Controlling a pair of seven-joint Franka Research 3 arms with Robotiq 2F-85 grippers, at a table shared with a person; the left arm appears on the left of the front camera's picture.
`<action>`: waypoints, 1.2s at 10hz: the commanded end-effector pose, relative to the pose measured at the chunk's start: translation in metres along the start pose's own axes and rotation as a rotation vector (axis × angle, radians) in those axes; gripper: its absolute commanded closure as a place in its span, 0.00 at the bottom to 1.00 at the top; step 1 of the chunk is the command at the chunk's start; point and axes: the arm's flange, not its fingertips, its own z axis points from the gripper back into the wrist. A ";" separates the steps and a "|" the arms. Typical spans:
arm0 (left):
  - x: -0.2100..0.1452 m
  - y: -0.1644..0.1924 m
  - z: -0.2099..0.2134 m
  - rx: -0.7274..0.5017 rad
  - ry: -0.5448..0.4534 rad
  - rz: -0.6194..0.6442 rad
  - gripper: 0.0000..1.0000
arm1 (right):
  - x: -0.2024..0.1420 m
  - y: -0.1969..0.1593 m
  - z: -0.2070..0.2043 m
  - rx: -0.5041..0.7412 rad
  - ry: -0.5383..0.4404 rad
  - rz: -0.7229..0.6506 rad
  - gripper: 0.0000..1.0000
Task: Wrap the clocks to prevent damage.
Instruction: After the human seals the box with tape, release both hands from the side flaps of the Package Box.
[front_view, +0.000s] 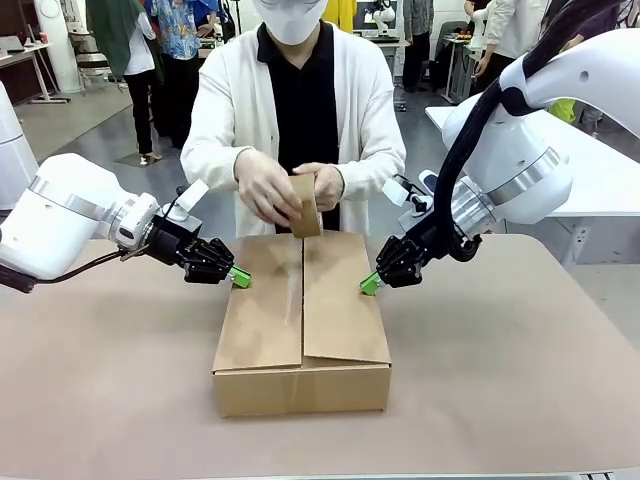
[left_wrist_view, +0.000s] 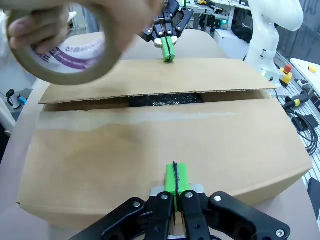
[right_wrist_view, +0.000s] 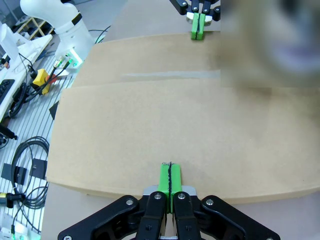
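A cardboard box (front_view: 300, 320) lies mid-table with its two top flaps folded down. My left gripper (front_view: 240, 277) is shut, its green pads resting on the left flap's outer edge; in the left wrist view it (left_wrist_view: 175, 177) presses the near flap. My right gripper (front_view: 370, 285) is shut too, with its tips on the right flap (right_wrist_view: 170, 180). At the box's far end the person's hands hold a roll of brown tape (front_view: 305, 205), seen close up (left_wrist_view: 65, 55). A narrow gap between the flaps shows something dark and shiny (left_wrist_view: 165, 99). The clocks are hidden.
The brown table (front_view: 520, 380) spreads around the box. Cables and a yellow emergency-stop box (right_wrist_view: 40, 77) lie off the table's side. A white table (front_view: 600, 170) stands at the back right. People stand farther off.
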 end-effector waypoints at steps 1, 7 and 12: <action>-0.005 0.001 -0.002 -0.002 0.003 -0.002 1.00 | -0.003 0.001 -0.005 -0.003 -0.004 -0.014 0.99; -0.005 0.001 -0.002 -0.002 0.003 -0.002 1.00 | -0.003 0.001 -0.005 -0.003 -0.004 -0.014 0.99; -0.005 0.001 -0.002 -0.002 0.003 -0.002 1.00 | -0.003 0.001 -0.005 -0.003 -0.004 -0.014 0.99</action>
